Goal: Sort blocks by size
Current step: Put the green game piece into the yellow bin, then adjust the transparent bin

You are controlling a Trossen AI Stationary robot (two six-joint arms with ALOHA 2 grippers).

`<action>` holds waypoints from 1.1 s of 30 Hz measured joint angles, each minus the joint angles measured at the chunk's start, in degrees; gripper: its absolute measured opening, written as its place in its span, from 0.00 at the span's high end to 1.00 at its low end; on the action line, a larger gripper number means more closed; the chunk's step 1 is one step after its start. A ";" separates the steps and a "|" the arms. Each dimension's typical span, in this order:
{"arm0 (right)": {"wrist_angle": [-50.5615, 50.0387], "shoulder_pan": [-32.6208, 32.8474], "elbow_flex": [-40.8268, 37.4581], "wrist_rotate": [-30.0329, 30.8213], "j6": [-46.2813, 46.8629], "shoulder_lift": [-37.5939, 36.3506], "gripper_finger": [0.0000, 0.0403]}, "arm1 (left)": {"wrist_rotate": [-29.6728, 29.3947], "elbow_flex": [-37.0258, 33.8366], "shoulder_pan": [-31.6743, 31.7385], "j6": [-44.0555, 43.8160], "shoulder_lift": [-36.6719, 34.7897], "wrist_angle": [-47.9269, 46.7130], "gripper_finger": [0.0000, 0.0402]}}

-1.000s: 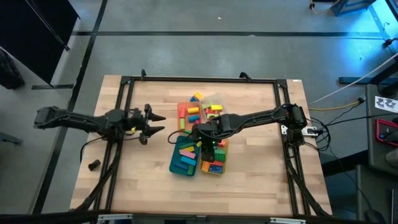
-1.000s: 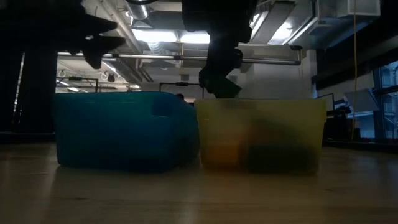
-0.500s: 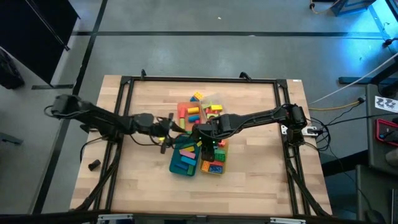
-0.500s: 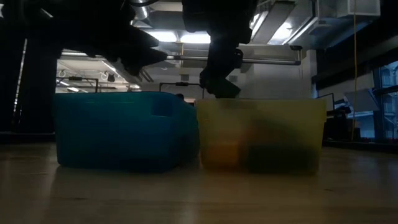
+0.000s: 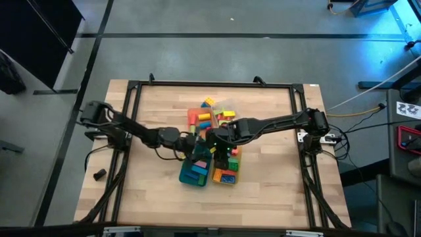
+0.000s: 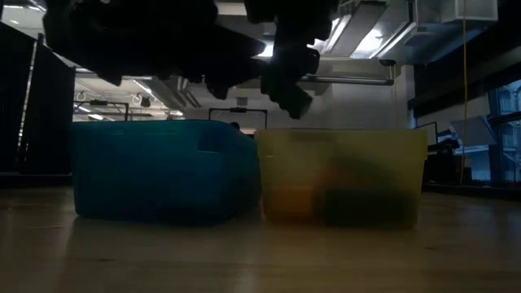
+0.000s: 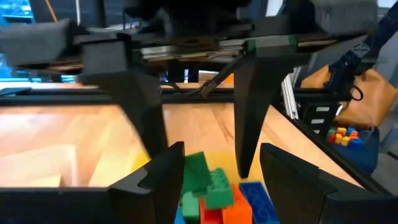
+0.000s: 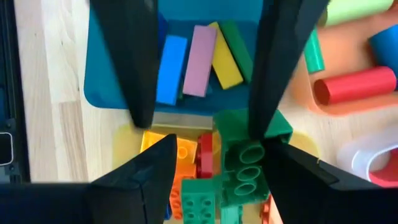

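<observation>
Four trays stand together mid-table. The teal tray [image 5: 195, 170] holds long blue, pink, yellow and green blocks [image 8: 199, 59]. The yellow tray [image 5: 227, 172] holds short bricks, with a green brick [image 8: 249, 158] lying on top of red and orange ones. Above the seam between these two trays, my left gripper [image 5: 199, 143] reaches in level from the table's left. It stands open, its fingers [image 8: 140, 93] above the tray rims. My right gripper [image 5: 220, 146] slants down over the yellow tray, part open and holding a green brick. The two grippers stand close together.
The orange tray [image 5: 199, 118] at the far left holds red, green and blue round blocks [image 8: 357, 87]. The clear tray [image 5: 227, 115] stands beside it. A black frame [image 5: 131, 89] runs along the table's edges. Bare wood lies left, right and near of the trays.
My left gripper has swept from the table's left part toward the right, level and still open. It now stands over the trays beside my right gripper. My right gripper has stayed over the yellow tray.
</observation>
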 joint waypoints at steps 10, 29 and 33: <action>-2.57 0.00 -0.13 -0.10 0.00 -0.07 0.44 | 2.35 5.69 -0.35 -0.44 6.96 0.06 0.52; -9.62 -0.97 -0.04 17.56 -1.80 -0.10 0.44 | 11.51 5.47 0.18 -4.86 2.48 -8.77 0.52; -12.39 -3.85 -0.04 23.74 -2.27 -0.10 0.44 | 14.09 2.80 0.11 -0.91 -5.06 -12.01 0.52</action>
